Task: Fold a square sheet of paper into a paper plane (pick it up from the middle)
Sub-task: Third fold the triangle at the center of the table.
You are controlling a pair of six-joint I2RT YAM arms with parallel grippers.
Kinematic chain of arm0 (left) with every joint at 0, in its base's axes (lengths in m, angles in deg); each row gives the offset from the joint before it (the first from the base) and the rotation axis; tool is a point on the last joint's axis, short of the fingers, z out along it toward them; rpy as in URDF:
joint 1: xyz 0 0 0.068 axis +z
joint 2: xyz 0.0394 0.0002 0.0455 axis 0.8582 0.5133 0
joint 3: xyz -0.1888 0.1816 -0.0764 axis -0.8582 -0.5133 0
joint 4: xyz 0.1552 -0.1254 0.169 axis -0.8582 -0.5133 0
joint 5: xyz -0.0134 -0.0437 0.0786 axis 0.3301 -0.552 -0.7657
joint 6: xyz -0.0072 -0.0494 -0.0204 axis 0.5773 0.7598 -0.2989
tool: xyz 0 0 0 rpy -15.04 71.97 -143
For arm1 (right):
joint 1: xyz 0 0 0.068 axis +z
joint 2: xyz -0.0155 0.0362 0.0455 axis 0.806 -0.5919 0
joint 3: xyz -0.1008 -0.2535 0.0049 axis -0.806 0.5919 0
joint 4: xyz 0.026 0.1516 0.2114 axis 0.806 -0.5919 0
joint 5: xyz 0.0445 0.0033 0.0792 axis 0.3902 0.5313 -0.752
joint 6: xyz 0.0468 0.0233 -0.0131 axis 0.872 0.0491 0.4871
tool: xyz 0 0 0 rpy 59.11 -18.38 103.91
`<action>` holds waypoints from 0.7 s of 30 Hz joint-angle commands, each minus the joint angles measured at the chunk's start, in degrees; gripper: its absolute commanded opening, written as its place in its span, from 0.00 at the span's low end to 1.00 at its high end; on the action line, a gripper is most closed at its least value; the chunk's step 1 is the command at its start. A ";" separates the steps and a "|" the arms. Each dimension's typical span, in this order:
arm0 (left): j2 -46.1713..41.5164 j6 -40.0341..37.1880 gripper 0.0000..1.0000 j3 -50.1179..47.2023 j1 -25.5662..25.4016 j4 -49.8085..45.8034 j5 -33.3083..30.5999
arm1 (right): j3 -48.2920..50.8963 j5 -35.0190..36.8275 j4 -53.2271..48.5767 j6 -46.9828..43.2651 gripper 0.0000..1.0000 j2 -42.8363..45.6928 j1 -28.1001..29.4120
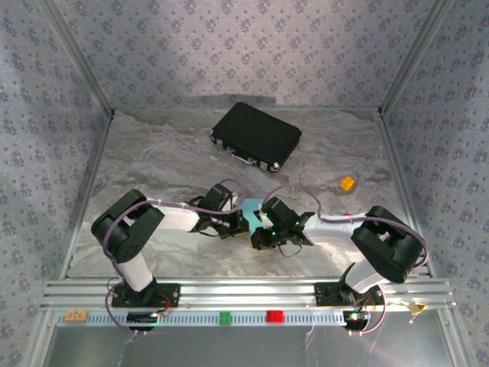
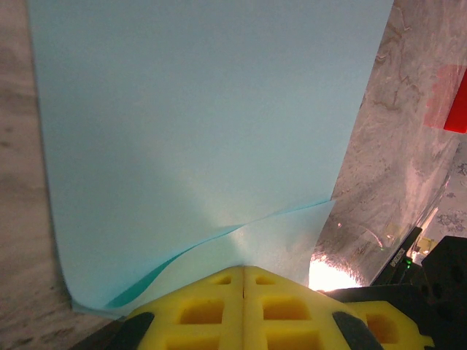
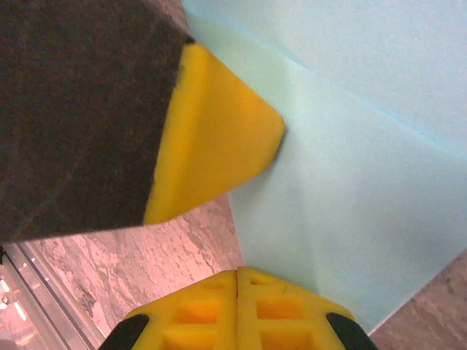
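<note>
Top external view: both arms reach inward and meet over the middle of the marbled worktop (image 1: 153, 160). The light blue sheet (image 1: 250, 207) sits between the left tool (image 1: 235, 223) and the right tool (image 1: 261, 232); only a small patch of it shows between the two wrists. A black case (image 1: 256, 136) lies well behind them near the back wall, and an orange block (image 1: 348, 183) lies off to the right, apart from the arms.

Left wrist view: the left tool (image 2: 243, 273) is clenched, its yellow fingers pressed together on the near edge of the sheet (image 2: 204, 131). The paper stretches away from the fingers across most of the picture. Just above the fingers a curved edge runs across it, one layer lying over another, and the near left corner curls up off the worktop (image 2: 18, 240). A red block (image 2: 457, 108) shows blurred at the right edge.

Right wrist view: the right tool (image 3: 238, 274) is also clenched, fingers together on a corner of the sheet (image 3: 357, 189). A straight edge or crease crosses the paper higher up. One yellow finger (image 3: 219, 138) of the left tool touches the sheet from the upper left.
</note>
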 commanded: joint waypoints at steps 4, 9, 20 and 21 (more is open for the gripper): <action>0.11 -1.09 0.00 -0.41 0.46 -4.76 -2.83 | 3.33 -0.58 -2.81 1.46 0.07 2.48 0.91; 0.07 -1.01 0.00 -0.56 0.55 -4.83 -3.04 | 5.55 -0.35 -3.67 1.73 0.07 4.73 1.20; -0.06 -1.01 0.00 -0.75 0.59 -4.83 -3.10 | 7.18 1.02 -8.35 2.67 0.07 11.38 1.40; -0.15 -1.00 0.00 -0.72 0.59 -4.91 -3.20 | 5.90 1.24 -10.78 2.73 0.07 12.48 1.22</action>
